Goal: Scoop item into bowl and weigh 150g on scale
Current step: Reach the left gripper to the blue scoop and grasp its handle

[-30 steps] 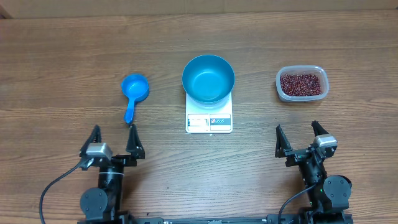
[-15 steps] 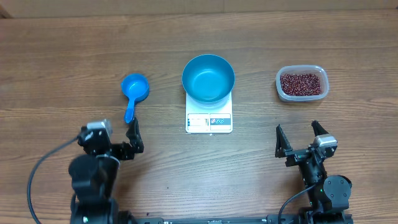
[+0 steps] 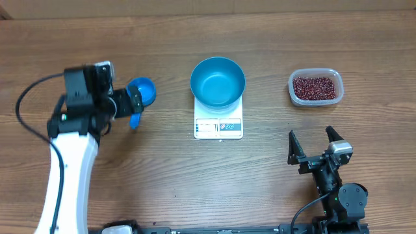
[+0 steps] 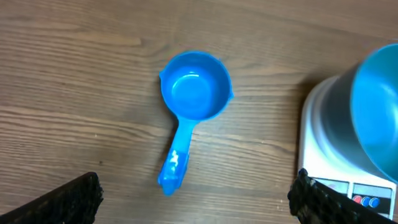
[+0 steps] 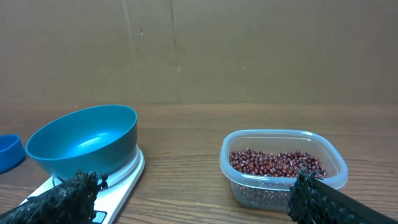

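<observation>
Over the table (image 3: 162, 175), left gripper (image 4: 196, 200), jaws apart, has moved above the scoop (image 4: 195, 94).

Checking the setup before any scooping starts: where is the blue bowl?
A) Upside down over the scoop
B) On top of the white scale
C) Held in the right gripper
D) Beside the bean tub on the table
B: the bowl sits upright and empty on the scale, whose display edge shows in front of it.

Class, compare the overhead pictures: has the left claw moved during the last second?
Yes. The left claw went from the picture's bottom up to the small blue plastic scoop, left of the flat white square scale.
</observation>
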